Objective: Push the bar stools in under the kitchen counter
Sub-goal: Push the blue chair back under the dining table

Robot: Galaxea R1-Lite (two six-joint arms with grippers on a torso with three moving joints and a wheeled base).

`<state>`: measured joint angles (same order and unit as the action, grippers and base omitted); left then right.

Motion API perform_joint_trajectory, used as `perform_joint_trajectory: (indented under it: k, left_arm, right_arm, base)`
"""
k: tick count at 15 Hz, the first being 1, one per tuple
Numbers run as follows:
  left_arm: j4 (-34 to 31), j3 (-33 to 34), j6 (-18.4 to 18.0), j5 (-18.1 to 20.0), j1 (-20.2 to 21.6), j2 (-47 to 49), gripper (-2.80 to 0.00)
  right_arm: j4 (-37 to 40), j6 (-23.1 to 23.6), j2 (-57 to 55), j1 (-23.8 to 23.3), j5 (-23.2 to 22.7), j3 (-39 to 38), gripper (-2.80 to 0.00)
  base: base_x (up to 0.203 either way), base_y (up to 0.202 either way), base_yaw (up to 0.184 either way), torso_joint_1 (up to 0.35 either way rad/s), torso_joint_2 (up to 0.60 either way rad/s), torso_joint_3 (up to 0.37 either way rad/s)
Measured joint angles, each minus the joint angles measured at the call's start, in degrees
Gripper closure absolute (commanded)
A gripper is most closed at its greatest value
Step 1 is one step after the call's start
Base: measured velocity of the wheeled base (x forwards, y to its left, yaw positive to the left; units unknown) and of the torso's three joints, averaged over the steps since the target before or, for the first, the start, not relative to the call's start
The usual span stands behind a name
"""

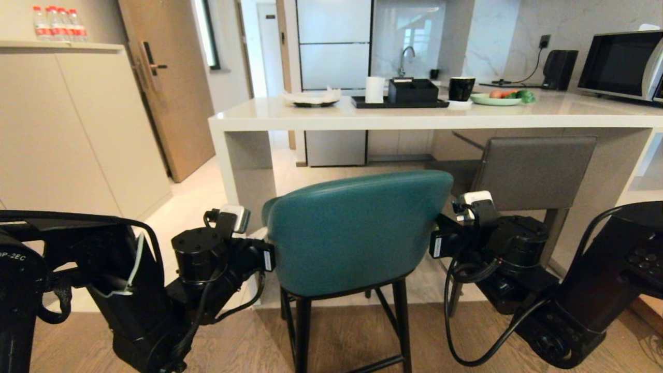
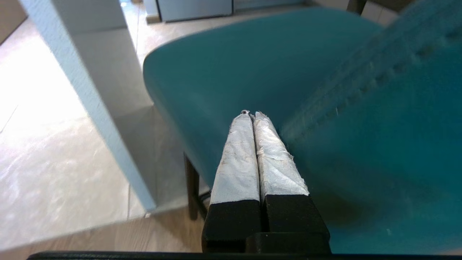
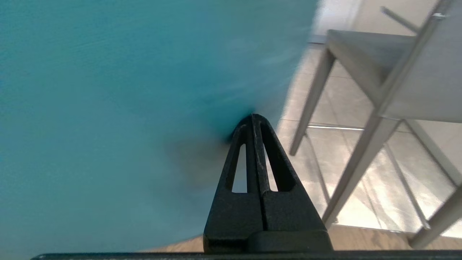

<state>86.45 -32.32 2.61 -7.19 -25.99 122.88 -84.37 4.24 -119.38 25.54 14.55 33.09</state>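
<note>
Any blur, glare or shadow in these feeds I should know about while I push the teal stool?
Head view: sharp, with window glare on the kitchen counter. Left wrist view: the teal stool is smeared near the lens, the floor is washed out by glare, and the shut left end effector is crisp. Right wrist view: teal blurred, with a dark shadow at the tip of the shut right end effector.

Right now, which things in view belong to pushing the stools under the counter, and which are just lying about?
Belongs to the job:
teal stool
grey stool
kitchen counter
left hand, shut, at the teal back
right hand, shut, at the teal back

Just lying about:
microwave
black tray
plate of produce
water bottles
</note>
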Motion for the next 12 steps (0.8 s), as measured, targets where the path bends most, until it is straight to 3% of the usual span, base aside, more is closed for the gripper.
perform_joint_trajectory:
  k: [4, 7, 9, 12]
  left_arm:
    - [-5.7, -6.7, -0.1, -0.7, 0.3, 0.8, 0.0]
    - [-6.2, -7.5, -1.1, -0.8, 1.7, 0.9, 0.0]
    - [-4.4, -4.6, -1.1, -2.0, 2.2, 0.1, 0.0]
    - [-0.1, 2.3, -1.1, -5.8, 2.8, -1.4, 0.0]
  right_arm:
    - [-0.6, -0.1, 0.4, -0.5, -0.5, -0.8, 0.0]
    - [-1.2, -0.1, 0.5, -1.8, -1.7, -1.4, 0.0]
    - [-1.2, -0.3, 0.5, -5.8, -2.6, -1.6, 0.0]
    - [-1.0, -1.2, 1.7, -15.0, -9.3, -2.6, 0.0]
  base:
    - [0.0, 0.0, 0.0, 0.0, 0.0, 0.0]
    - [0.0, 0.0, 0.0, 0.0, 0.0, 0.0]
    - [0.0, 0.0, 0.0, 0.0, 0.0, 0.0]
    - [0.0, 0.0, 0.0, 0.0, 0.0, 0.0]
